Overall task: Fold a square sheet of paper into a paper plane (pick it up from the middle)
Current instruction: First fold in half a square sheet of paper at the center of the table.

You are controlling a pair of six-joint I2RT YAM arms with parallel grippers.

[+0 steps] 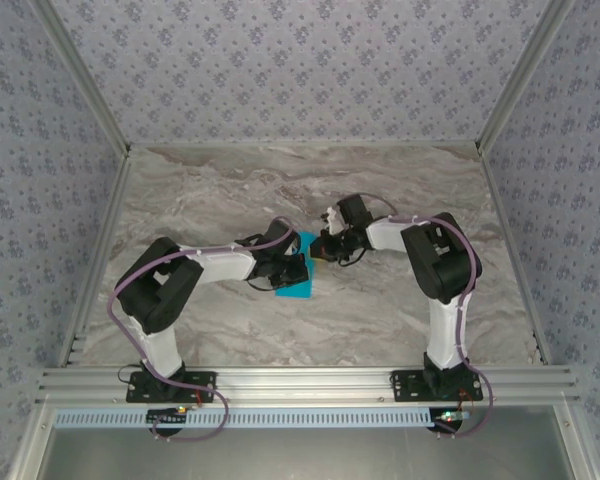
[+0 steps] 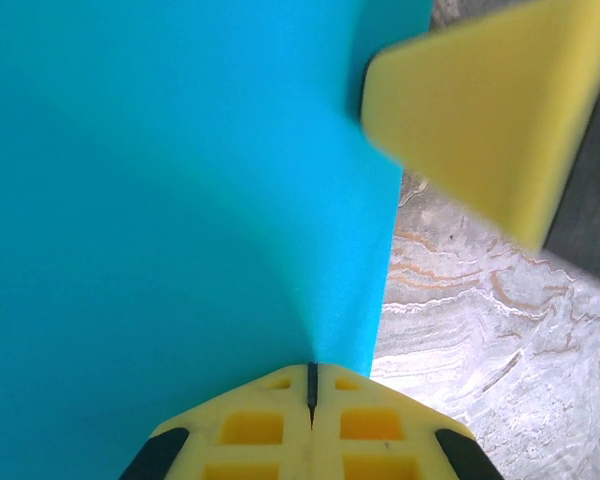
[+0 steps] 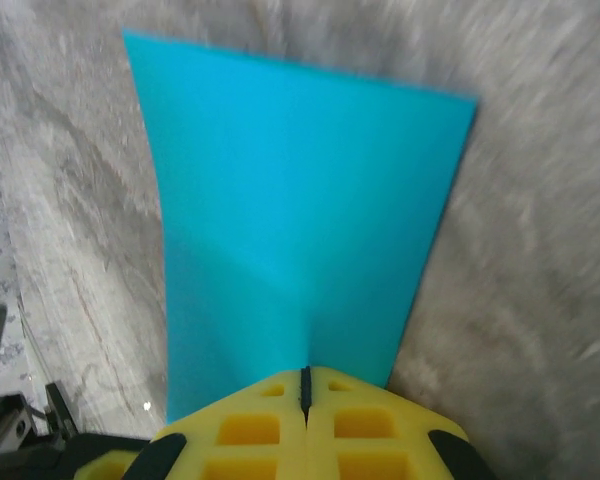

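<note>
The square sheet of paper [image 1: 294,289] is found near the middle of the marble table [image 1: 400,190], between the two arms, which are bent inwards toward each other from the left and the right. From above, most of the sheet is covered by the left arm's wrist. A cyan strip is left showing on the near side and a small corner on the far side, just beside the right arm's wrist.

In the left wrist view, the left gripper [image 2: 310,372] is seen fully closed, its yellow fingers pressed together with only a thin dark seam between them. The sheet is pressed down under the fingertips. From there the paper spreads away from the fingers and to the left, gently curved rather than flat, and bare table is seen along its right edge. A blurred yellow finger [image 2: 490,110] of the right gripper is seen at the sheet's far right edge.

In the right wrist view, the right gripper [image 3: 305,375] is likewise seen closed, and the sheet lies under the tips of its fingers. The paper fans out from the fingertips into a broad, plain blue panel with a soft bend across it. Whether its far edge touches the table cannot be told.
</note>
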